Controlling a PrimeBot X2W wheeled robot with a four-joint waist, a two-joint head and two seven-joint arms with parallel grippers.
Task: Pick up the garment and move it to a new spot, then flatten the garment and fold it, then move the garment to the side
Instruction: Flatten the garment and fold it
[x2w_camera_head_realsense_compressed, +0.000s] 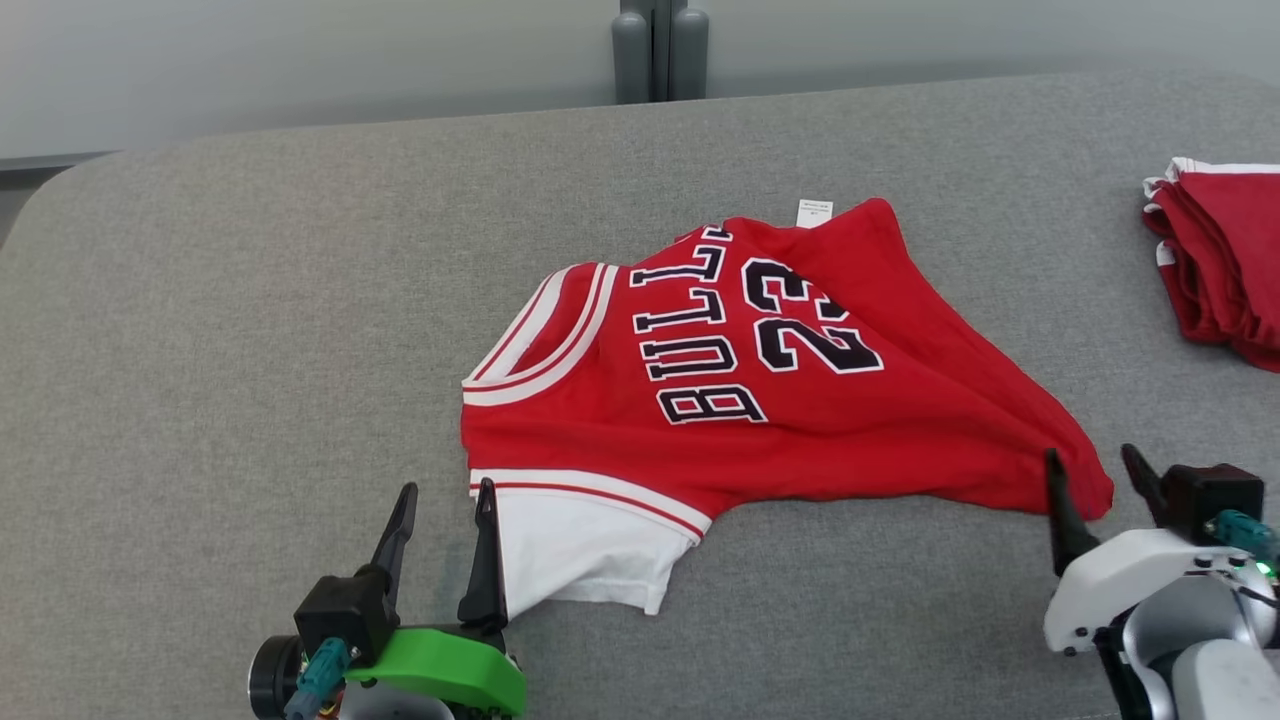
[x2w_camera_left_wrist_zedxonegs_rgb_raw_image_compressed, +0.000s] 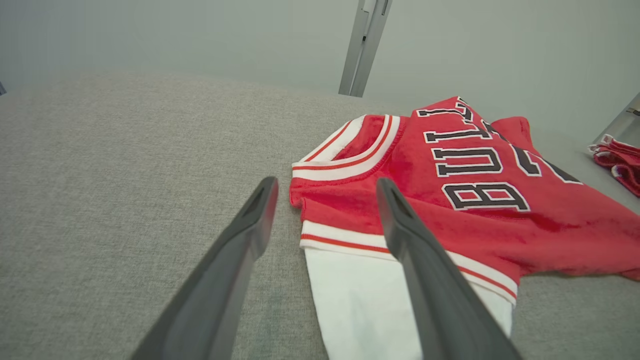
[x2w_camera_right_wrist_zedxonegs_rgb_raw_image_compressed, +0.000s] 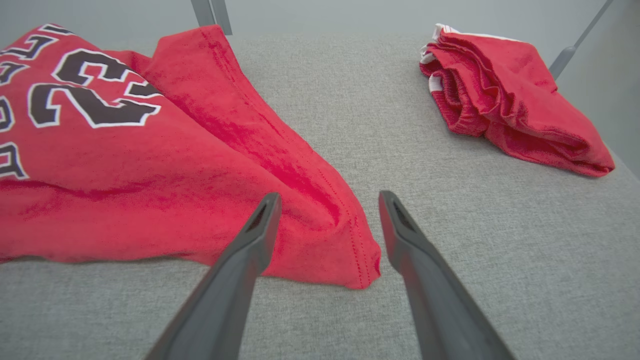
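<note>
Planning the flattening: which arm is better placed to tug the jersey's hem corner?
Right, probably: its open jaws flank the red fabric basketball jersey's hem corner; the left jaws sit by the white sleeve.

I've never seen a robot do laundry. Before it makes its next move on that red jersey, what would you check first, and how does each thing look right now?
1. Left jaws open: ok, standing apart by the white sleeve.
2. Right jaws open: ok, apart on either side of the hem corner, not pinching it.
3. The jersey rests on the table: ok.
4. The jersey lies flat: not ok, creased and bunched at its far side.
5. The folded red garment lies apart from the jersey: ok.
6. Bottom layer smooth: cannot tell.
</note>
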